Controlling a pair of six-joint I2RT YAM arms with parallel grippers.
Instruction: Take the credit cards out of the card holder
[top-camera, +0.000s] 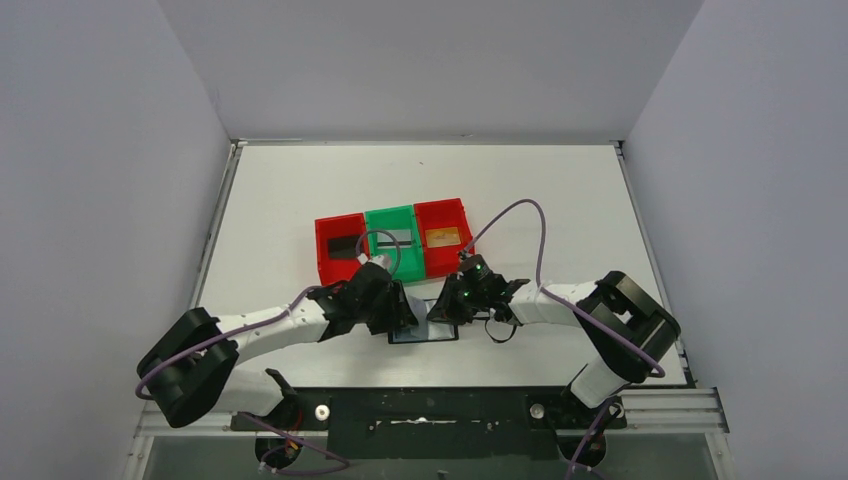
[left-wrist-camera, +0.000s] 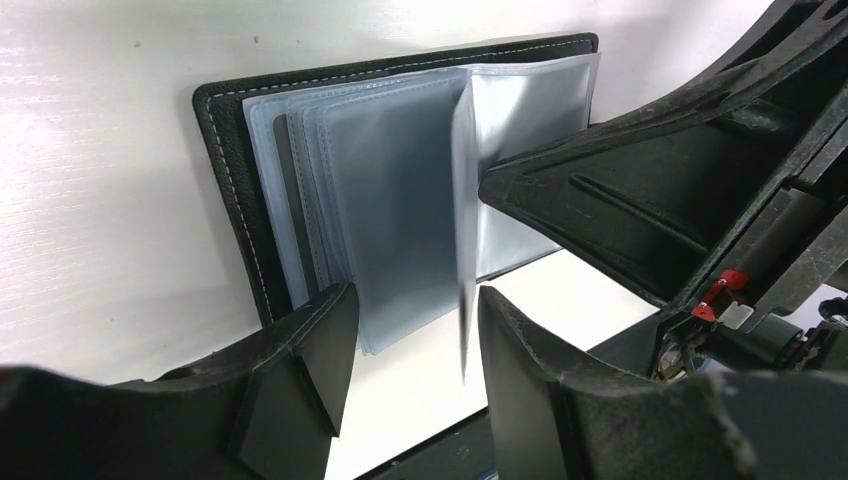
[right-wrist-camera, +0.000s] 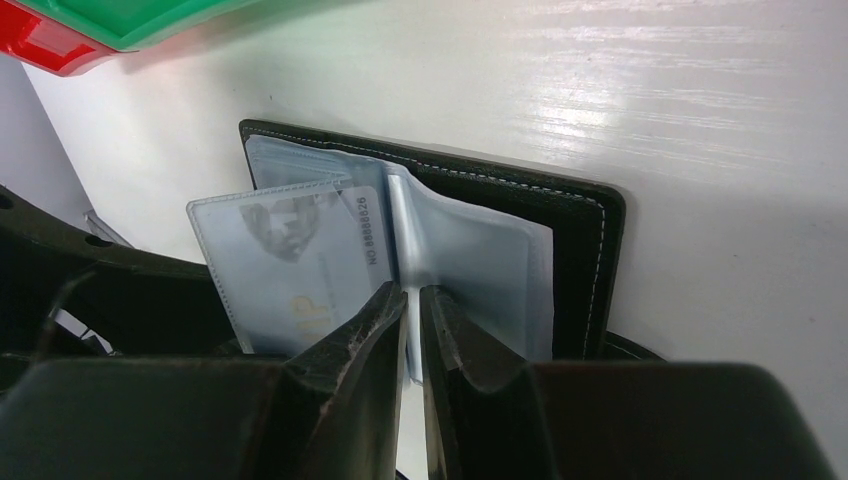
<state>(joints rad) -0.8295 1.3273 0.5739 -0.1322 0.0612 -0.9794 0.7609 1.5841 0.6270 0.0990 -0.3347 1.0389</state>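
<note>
1. Nearest the right wrist camera, the right hand (right-wrist-camera: 412, 295) is seen closed almost completely on one clear plastic sleeve (right-wrist-camera: 400, 225). The sleeve is pinched near its base and held upright like a lifted page.
2. The left hand (left-wrist-camera: 415, 300) is seen half spread, with one finger on each side of that standing sleeve. A gap is left on both sides, so nothing is gripped by it.
3. A pale card (right-wrist-camera: 290, 270), with a number printed along one edge, can be made out inside the standing sleeve.
4. The card holder (right-wrist-camera: 590, 250) lies open with its black stitched cover down on the white surface (right-wrist-camera: 700, 120). It sits between the two hands, near the arm bases and on the near side of the row of bins (top-camera: 391, 240).
5. The holder is judged light and thin, so it would probably slide or lift if a card were pulled while the cover was not pinned.
6. The sleeves look soft, glossy and slippery. They are expected to buckle under a pinch rather than give firm purchase.
7. The card is judged stiff and flat, so it is best taken by whatever edge shows at the sleeve's open mouth. Which edge is open cannot be told from these views.
</note>
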